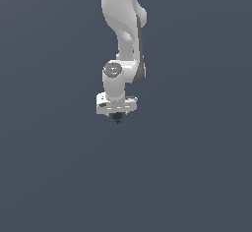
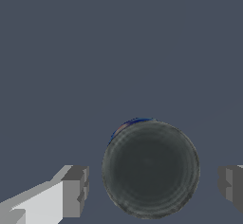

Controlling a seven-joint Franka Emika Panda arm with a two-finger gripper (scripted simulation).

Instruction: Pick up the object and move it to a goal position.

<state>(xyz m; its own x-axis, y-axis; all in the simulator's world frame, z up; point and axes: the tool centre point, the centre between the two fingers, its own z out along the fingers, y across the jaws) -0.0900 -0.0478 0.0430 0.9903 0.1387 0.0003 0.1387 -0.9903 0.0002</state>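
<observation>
Flat grey-blue backdrop everywhere, and the gripper (image 2: 151, 182) hangs spread open around the object (image 2: 151, 170), pads not touching it, so I'd say the grab, lift and move remain.

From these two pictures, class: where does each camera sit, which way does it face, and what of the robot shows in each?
Exterior view: off the arm, facing the white arm hanging from above, with the claw over the tiny dark object.
Wrist view: on the wrist, looking past the claw at the round dark object, which lies between two apart fingers.
Shared: claw and object on plain grey ground.
</observation>
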